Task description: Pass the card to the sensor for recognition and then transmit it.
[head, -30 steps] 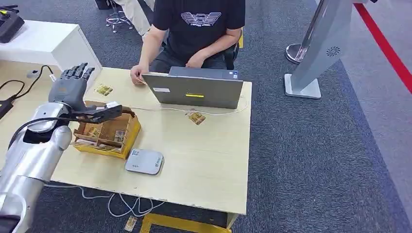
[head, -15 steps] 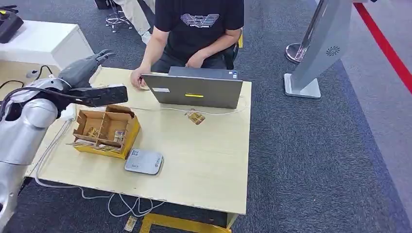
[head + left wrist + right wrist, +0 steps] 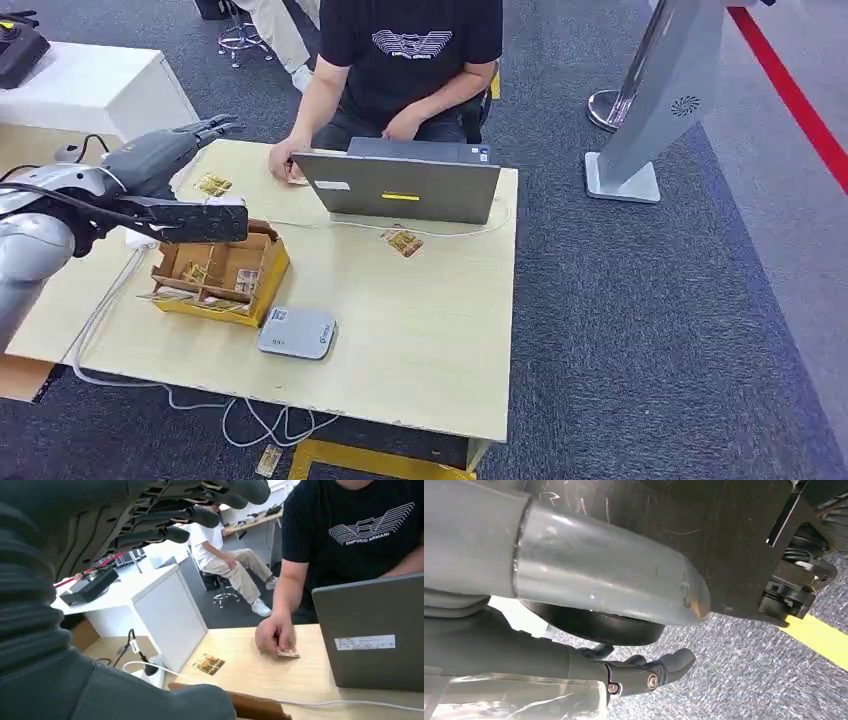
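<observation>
My left hand [image 3: 160, 160] hovers above the table's left part, fingers spread and pointing toward the person, its thumb over the far rim of the card box [image 3: 222, 272]; it holds nothing. The yellow-brown box holds several cards in compartments. The flat grey-white sensor [image 3: 297, 333] lies just in front of the box. Loose cards lie beside my hand [image 3: 213, 184] and in front of the laptop [image 3: 403, 241]. The left wrist view shows my fingers [image 3: 200, 515] above a loose card [image 3: 209, 663]. My right hand [image 3: 649, 674] hangs over the carpet, empty.
A person sits behind the table, one hand [image 3: 285, 160] pressing a card [image 3: 288, 653] beside the grey laptop [image 3: 400, 185]. A white cable runs along the table. A white cabinet [image 3: 90, 85] stands at the left and a grey stand [image 3: 650, 110] at the right.
My left hand has turned from upright to lying sideways and has risen a little over the box's far rim. The person and the cards have stayed put.
</observation>
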### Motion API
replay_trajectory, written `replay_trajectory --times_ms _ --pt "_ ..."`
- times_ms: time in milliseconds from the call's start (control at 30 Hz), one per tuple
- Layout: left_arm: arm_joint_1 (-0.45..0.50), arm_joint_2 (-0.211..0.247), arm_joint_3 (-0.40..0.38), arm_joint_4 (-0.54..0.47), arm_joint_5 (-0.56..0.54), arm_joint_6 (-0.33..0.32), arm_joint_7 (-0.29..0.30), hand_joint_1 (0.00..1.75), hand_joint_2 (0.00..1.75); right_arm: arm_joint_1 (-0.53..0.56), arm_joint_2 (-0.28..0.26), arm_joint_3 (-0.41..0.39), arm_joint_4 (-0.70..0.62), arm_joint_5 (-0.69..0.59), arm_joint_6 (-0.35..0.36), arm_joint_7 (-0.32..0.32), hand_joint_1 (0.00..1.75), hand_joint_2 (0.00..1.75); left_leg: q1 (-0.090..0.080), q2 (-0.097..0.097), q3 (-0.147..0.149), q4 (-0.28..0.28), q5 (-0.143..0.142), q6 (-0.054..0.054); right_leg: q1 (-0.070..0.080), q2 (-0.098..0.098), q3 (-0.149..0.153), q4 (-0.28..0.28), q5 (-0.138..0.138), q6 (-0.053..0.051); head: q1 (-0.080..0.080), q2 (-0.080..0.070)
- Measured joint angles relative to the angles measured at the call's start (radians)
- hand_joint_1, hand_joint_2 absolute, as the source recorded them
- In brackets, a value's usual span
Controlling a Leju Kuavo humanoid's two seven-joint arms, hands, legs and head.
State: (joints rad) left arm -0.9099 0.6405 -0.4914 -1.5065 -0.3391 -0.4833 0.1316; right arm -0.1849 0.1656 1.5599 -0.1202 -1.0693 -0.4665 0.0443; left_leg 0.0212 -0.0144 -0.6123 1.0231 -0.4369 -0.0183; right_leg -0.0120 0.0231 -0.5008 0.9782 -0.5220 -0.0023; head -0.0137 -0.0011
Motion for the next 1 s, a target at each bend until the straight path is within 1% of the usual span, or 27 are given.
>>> replay_trajectory --times_ms 67,133,267,300,367,500,633,733,833,933,1000 --pt "0.000 0.010 -0.006 -0.007 0.012 -0.002 0.000 0.00 1.75 0.000 0.000 0.000 0.000 -0.002 0.000 -0.003 0.00 0.00 0.000 0.000 0.000 0.000 0.000 0.000 0.000 0.000 0.000 0.000 0.000 0.000 0.000 0.000" --pt "0.001 0.037 -0.018 -0.027 0.064 -0.014 0.000 0.00 1.75 0.000 0.000 0.000 0.000 -0.007 0.000 -0.003 0.00 0.00 0.000 0.001 0.000 0.000 0.000 0.000 0.000 0.001 0.000 0.000 0.000 0.000 0.000 0.000" --pt "0.023 0.108 -0.040 -0.106 0.164 -0.025 0.018 0.00 1.75 0.002 -0.002 0.000 0.000 -0.021 0.000 -0.009 0.00 0.00 0.000 0.001 0.000 0.000 0.000 0.000 0.000 0.001 0.000 0.000 0.000 0.000 0.000 0.000" --pt "0.031 0.126 -0.047 -0.126 0.173 -0.025 0.019 0.00 1.75 0.002 -0.003 0.000 0.000 -0.024 0.000 -0.010 0.00 0.00 0.000 0.001 0.000 0.000 0.000 0.000 0.000 0.001 -0.001 0.000 0.000 0.000 0.000 0.000" --pt "0.047 0.162 -0.062 -0.167 0.175 -0.020 0.030 0.00 1.75 0.003 -0.004 0.000 0.000 -0.031 0.000 -0.017 0.00 0.00 0.000 0.001 0.000 0.000 0.000 0.000 0.000 0.001 -0.001 0.000 0.000 0.000 0.000 0.000" --pt "0.066 0.202 -0.081 -0.211 0.175 -0.019 0.032 0.00 1.75 0.004 -0.005 0.000 0.000 -0.031 0.000 -0.018 0.00 0.00 0.000 0.001 0.000 -0.001 0.000 0.000 0.000 0.000 -0.003 0.000 0.000 0.000 0.000 0.000" --pt "0.083 0.244 -0.097 -0.239 0.229 -0.019 0.036 0.00 1.75 0.004 -0.005 0.000 0.000 -0.033 0.000 -0.018 0.00 0.00 0.000 0.001 0.000 -0.001 0.000 0.000 0.000 0.001 0.000 0.000 0.000 0.000 0.000 0.000" --pt "0.125 0.289 -0.101 -0.260 0.255 0.002 0.032 0.00 1.75 0.004 -0.005 0.000 0.000 -0.034 0.000 -0.017 0.00 0.00 0.000 0.002 0.000 -0.001 0.000 0.000 0.000 0.002 -0.001 0.000 0.000 0.000 0.000 0.000" --pt "0.179 0.327 -0.101 -0.285 0.258 0.023 0.019 0.00 1.75 0.004 -0.005 0.000 0.000 -0.034 0.000 -0.016 0.00 0.00 0.000 0.002 -0.001 -0.001 0.000 0.000 0.000 0.001 -0.003 0.000 0.000 0.000 0.000 0.000" --pt "0.208 0.352 -0.101 -0.302 0.251 0.027 0.018 0.00 1.75 0.004 -0.005 0.000 0.000 -0.034 0.000 -0.016 0.00 0.00 0.000 0.001 -0.001 -0.001 0.000 0.000 0.000 0.001 -0.002 0.000 0.000 0.000 0.000 0.000" --pt "0.230 0.367 -0.101 -0.308 0.232 0.042 0.020 0.00 1.75 0.004 -0.005 0.000 0.000 -0.035 0.000 -0.016 0.00 0.00 0.000 0.001 -0.001 -0.001 0.000 0.000 0.000 0.001 -0.003 0.000 0.000 0.000 0.000 0.000"
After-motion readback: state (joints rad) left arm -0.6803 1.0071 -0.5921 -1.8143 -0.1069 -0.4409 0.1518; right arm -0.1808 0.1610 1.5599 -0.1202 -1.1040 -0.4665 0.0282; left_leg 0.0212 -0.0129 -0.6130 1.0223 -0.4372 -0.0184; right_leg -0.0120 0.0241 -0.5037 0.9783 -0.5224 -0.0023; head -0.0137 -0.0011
